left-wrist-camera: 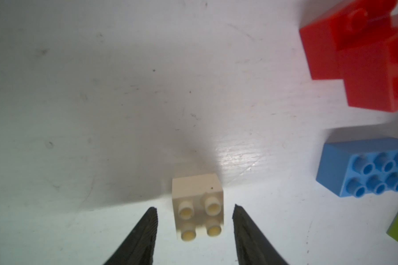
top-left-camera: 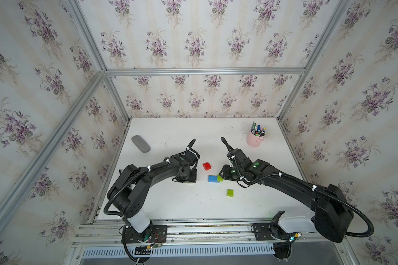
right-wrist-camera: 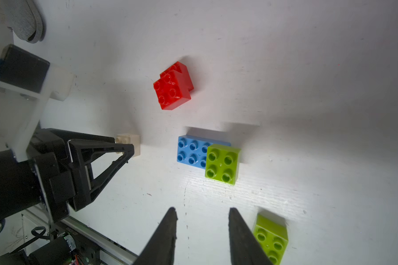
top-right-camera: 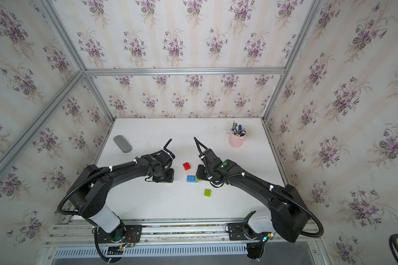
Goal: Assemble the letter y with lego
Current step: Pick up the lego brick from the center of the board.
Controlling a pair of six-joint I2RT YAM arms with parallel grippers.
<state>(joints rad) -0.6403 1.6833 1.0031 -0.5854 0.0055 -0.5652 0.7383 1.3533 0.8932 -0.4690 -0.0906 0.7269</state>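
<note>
Black fingertips of the left gripper (left-wrist-camera: 194,207) stand spread either side of the cream-white brick (left-wrist-camera: 199,197), with a sliver of table (left-wrist-camera: 78,91) showing in each gap. This brick lies left of the blue brick (right-wrist-camera: 191,151). In both top views the left arm (top-left-camera: 184,172) hides it almost entirely. Two red bricks (right-wrist-camera: 172,87), joined at an offset, lie just beyond the blue brick. One lime-green brick (right-wrist-camera: 223,164) sits pressed onto the blue brick's right end. Right of the blue brick hangs the right gripper (right-wrist-camera: 202,211), fingers parted around nothing. A second lime-green brick (right-wrist-camera: 271,238) lies apart to the near right of the blue brick, cut off by the right wrist view's edge.
</note>
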